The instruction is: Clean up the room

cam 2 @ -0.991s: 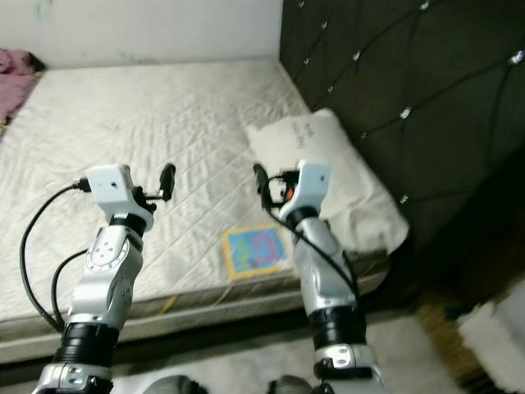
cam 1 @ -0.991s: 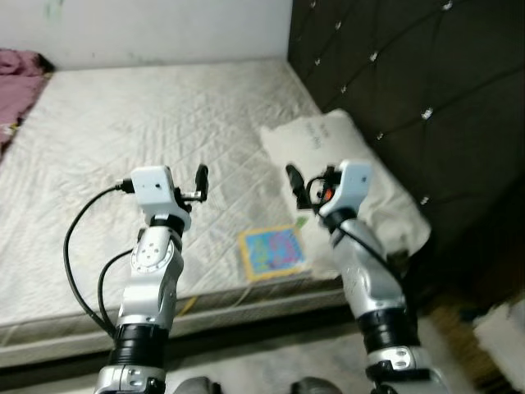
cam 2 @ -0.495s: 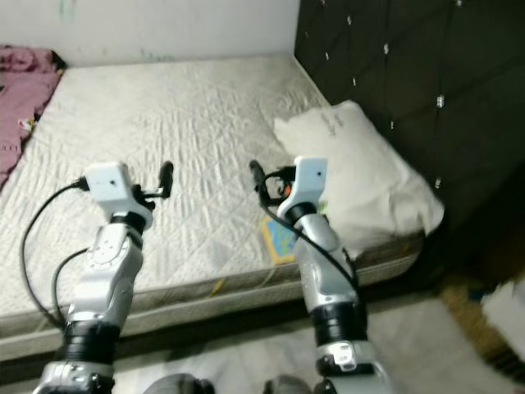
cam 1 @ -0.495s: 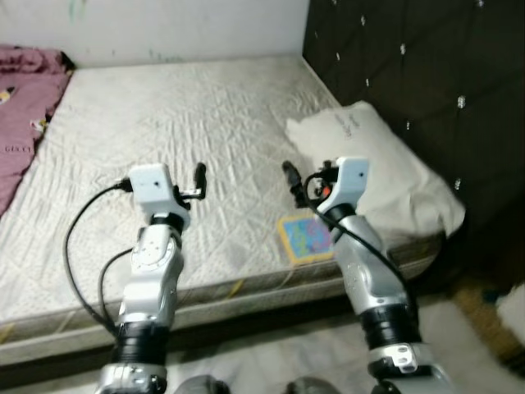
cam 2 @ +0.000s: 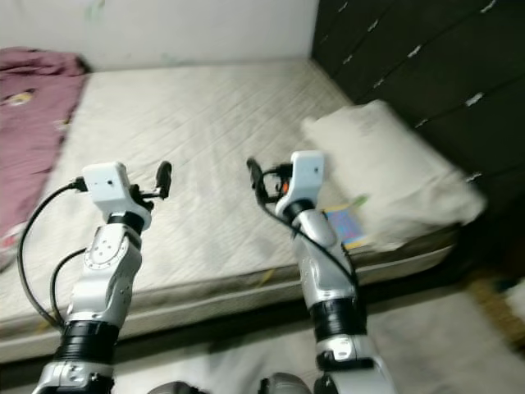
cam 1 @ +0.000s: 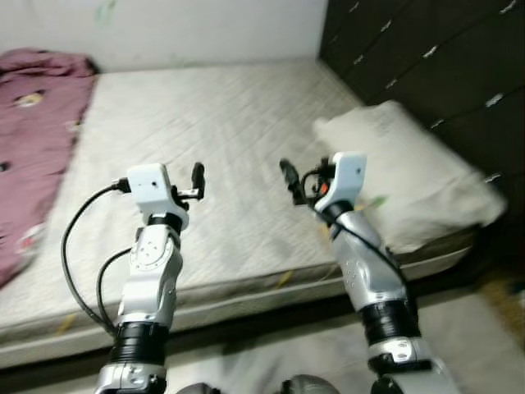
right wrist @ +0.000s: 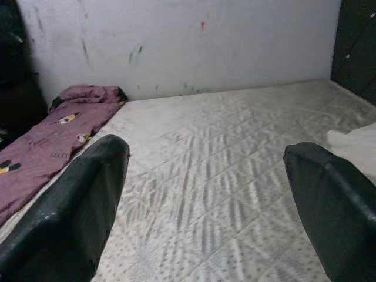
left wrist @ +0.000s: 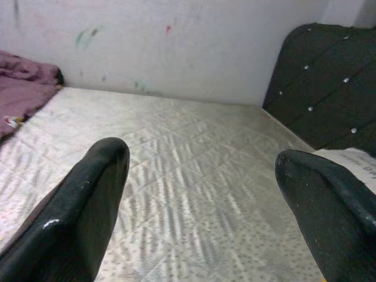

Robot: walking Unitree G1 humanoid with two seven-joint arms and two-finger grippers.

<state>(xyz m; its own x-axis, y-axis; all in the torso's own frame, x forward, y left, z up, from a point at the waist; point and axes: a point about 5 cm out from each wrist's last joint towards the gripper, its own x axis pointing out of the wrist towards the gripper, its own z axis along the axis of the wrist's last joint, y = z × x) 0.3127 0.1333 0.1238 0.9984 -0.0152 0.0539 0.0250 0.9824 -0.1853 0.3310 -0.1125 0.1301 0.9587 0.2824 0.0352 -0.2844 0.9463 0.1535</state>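
Observation:
A bare quilted mattress [cam 1: 221, 123] lies before me. A cream pillow [cam 1: 402, 164] rests at its right end, against the dark headboard. A colourful thin book [cam 2: 346, 226] lies at the mattress's near edge beside the pillow, partly hidden by my right arm. A purple blanket [cam 1: 37, 123] is crumpled along the left side. My left gripper [cam 1: 198, 176] and right gripper [cam 1: 289, 176] are both raised above the near part of the mattress, open, with nothing between the fingers [left wrist: 88, 200].
The dark tufted headboard [cam 1: 426, 49] stands at the right, and a white wall [left wrist: 176, 41] runs behind the bed. Pale flooring [cam 1: 262, 361] lies between me and the bed's near edge. The blanket [right wrist: 53, 135] also reaches the far left corner.
The camera has swung left: the pillow and book slid rightward in the picture and the purple blanket came into view. Both arms keep the same raised pose.

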